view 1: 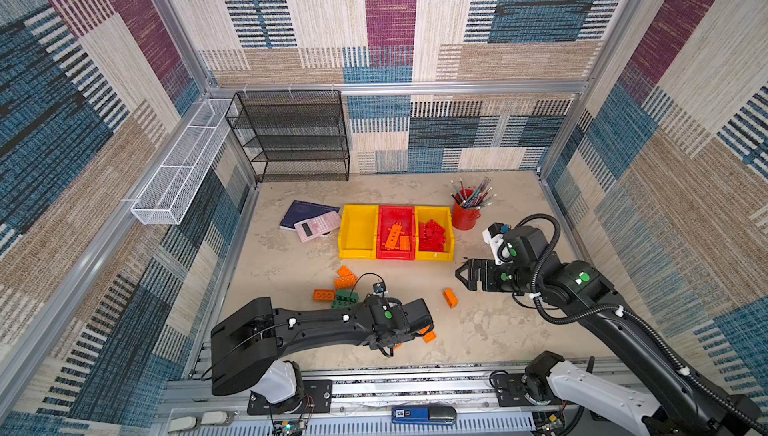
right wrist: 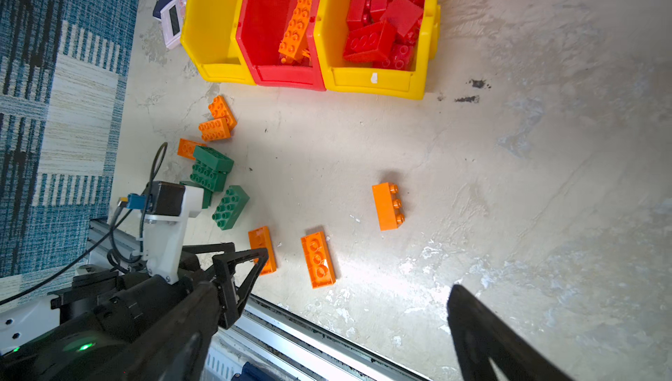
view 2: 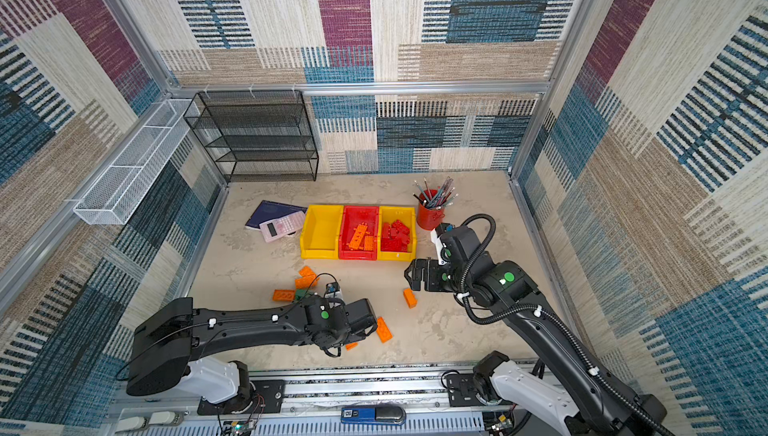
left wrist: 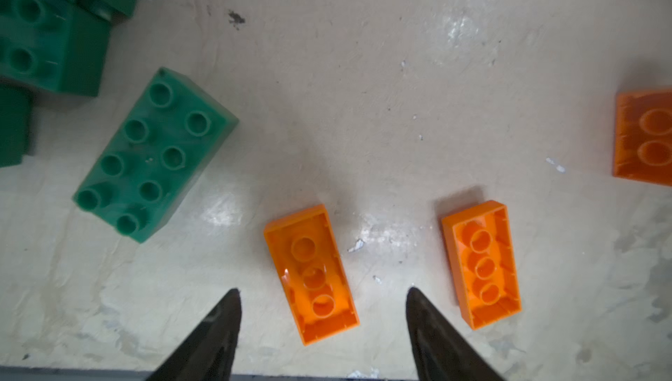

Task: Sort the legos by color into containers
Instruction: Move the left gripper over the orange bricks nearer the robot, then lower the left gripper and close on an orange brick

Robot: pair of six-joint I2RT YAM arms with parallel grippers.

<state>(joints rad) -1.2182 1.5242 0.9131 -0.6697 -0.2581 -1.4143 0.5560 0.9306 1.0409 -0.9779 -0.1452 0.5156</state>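
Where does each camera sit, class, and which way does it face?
Both top views: high over the near rail, looking down on table, bins, left arm, right arm.
Left wrist: above the left gripper, facing down at an upturned orange brick; fingertips show.
Right wrist: angled toward the bins; both fingers, left arm show.
Shared: both wrist views show that brick.

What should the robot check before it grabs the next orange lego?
1. The left gripper is open: ok.
2. The upside-down orange brick lies between its fingertips, not touching them: ok.
3. The neighbouring orange brick sits apart from the fingers: ok.
4. Fingertips low enough to pinch: cannot tell.
5. The red bin holds only orange bricks: ok.
6. The right gripper is open, empty and out of the way: ok.
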